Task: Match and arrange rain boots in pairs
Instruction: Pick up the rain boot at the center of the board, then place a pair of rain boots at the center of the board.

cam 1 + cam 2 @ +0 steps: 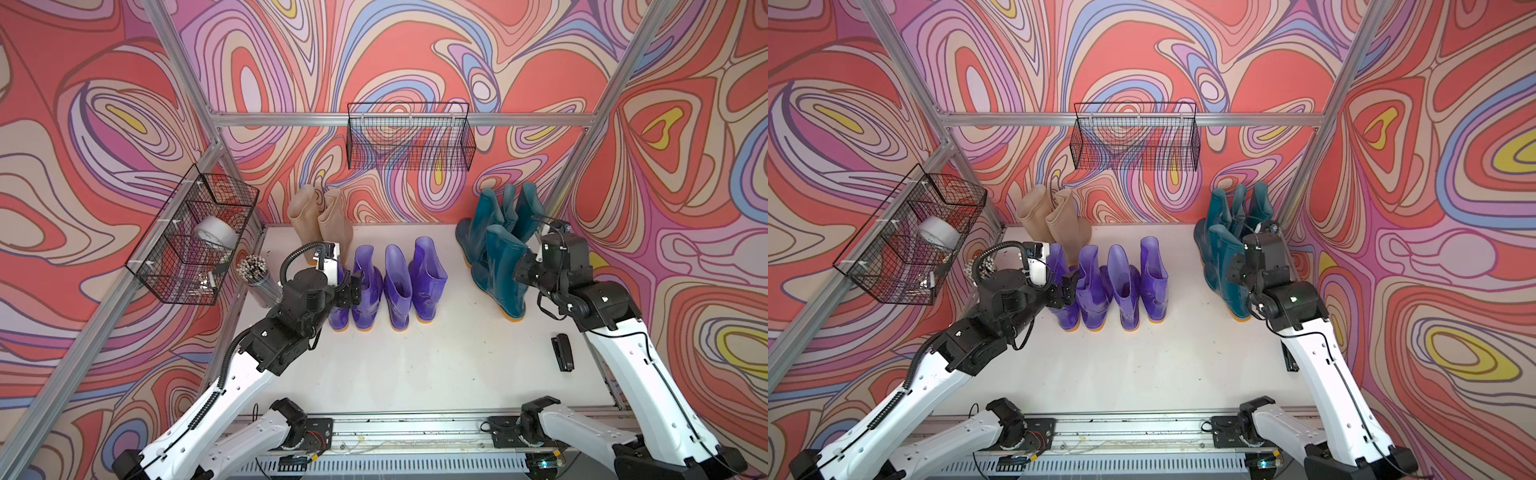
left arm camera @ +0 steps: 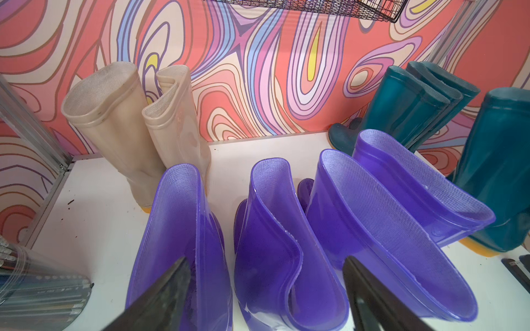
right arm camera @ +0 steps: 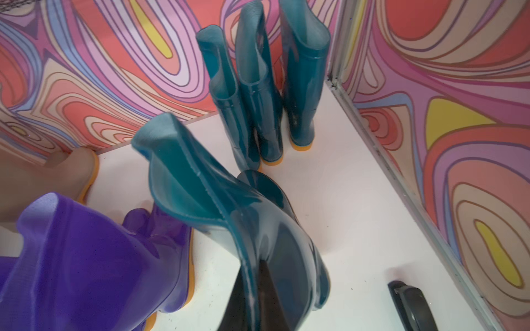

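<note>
Teal rain boot [image 1: 503, 266], tilted, sits pinched in our right pincer [image 3: 259, 275]; our left pincer [image 2: 265, 258] gapes over a purple boot [image 2: 272, 217]. Open table [image 1: 415, 365] lies nearer us than both; the basket [image 1: 154, 266] left of them holds tape [image 1: 216, 235].

No text, label, brand or number can be read anywhere here

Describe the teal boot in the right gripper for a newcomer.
The white table has four teal boots at its right. Three crowd the back corner; the front boot stands alone before them. Only its rim is pinched by the right gripper.
</note>
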Controlling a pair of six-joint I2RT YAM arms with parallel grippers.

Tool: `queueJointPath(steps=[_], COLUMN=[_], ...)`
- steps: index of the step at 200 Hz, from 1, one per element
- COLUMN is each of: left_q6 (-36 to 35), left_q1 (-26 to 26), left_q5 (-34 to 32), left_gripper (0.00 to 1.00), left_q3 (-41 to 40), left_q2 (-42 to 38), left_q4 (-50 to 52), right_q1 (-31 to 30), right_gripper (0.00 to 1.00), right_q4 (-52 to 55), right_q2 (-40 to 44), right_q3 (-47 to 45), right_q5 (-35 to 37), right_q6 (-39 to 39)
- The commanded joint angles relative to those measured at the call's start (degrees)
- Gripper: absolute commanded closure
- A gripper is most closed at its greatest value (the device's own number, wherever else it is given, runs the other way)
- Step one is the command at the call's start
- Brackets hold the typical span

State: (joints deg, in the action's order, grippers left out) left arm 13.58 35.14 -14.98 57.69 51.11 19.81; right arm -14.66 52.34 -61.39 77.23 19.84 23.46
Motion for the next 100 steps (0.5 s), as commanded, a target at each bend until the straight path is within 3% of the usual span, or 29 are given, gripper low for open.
queueJointPath(steps=[1, 100], left_q6=[0.3, 0.2], left_q1=[-0.4, -0.4], left_q5=[0.3, 0.3], left_gripper=[0.15, 0.15], left_q3=[-0.4, -0.6], left_q2=[-1.3, -2.1], left_q4=[-1.5, -1.8], right_q1=[0.0, 0.1], right_gripper=[1.00, 1.00], right_q4=[-3.3, -4.2], right_q2=[0.1, 1.4], right_q3=[-3.1, -10.6], right_q5=[3.8, 6.9], right_q6=[1.4, 2.0])
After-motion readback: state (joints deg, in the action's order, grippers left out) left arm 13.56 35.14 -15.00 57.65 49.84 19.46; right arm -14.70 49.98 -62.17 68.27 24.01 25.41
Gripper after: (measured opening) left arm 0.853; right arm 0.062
